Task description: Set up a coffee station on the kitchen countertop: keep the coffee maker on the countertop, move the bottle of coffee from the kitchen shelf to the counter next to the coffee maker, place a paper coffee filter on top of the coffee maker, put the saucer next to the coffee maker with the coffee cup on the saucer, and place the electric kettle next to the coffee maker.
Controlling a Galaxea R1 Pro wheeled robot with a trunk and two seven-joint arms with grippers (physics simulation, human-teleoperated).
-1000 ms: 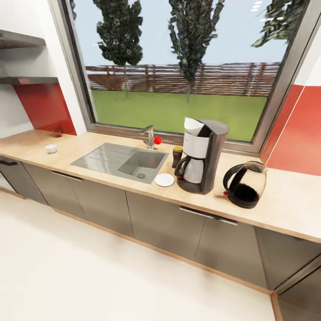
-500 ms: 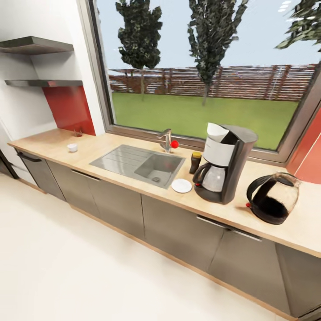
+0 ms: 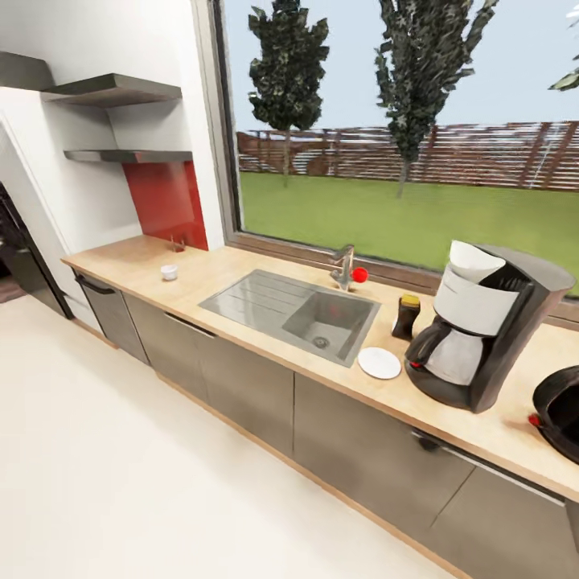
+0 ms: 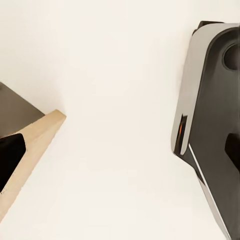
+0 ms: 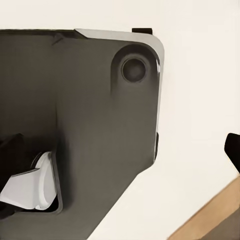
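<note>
Wrist views look down on pale floor (image 4: pixel 115 100) and the robot's dark grey base (image 5: pixel 80 115); the black fingertips of both end effectors show at the left and right edges there, wide apart, so both are released; the arms' pose cannot be told.

Head view carries the task's things along the wooden table (image 3: pixel 241 277). The coffee maker (image 3: pixel 486 326) stands at 3 o'clock, a white paper filter (image 3: pixel 474 261) sitting in its top. Just beside it toward 9 o'clock lies the white saucer (image 3: pixel 379 363), bare, and behind that the dark bottle of coffee (image 3: pixel 406 315) with a yellow lid; no label is readable. The electric kettle (image 3: pixel 559 410) is cut off by the frame edge at 4 o'clock. The small coffee cup (image 3: pixel 169 273) sits well apart at 10 o'clock, past the sink (image 3: pixel 293 301).
</note>
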